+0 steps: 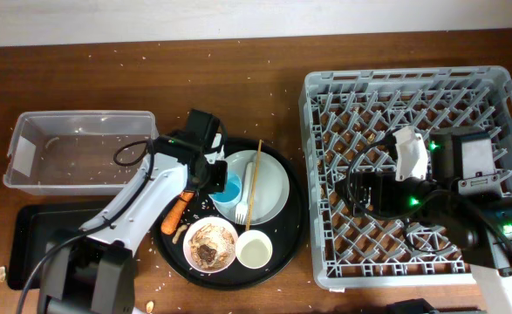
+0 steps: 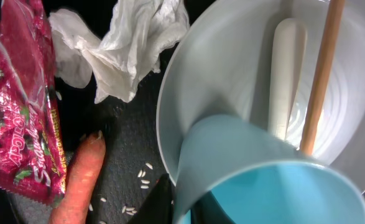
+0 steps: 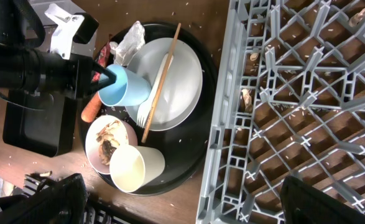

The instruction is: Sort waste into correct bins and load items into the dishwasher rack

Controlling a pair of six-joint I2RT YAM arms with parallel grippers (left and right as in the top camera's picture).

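While over the plate (image 1: pixel 273 194), light-blue cup (image 1: pixel 227 197) pinched by left gripper (image 3: pixel 106 77); right gripper (image 3: pixel 183 208) spread.

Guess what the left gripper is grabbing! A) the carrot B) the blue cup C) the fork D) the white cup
B: the left gripper pinches the rim of the light-blue cup, which is tilted at the edge of the pale plate.

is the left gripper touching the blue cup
Touching. In the left wrist view a finger presses the blue cup's wall; the right wrist view shows the left gripper on its rim.
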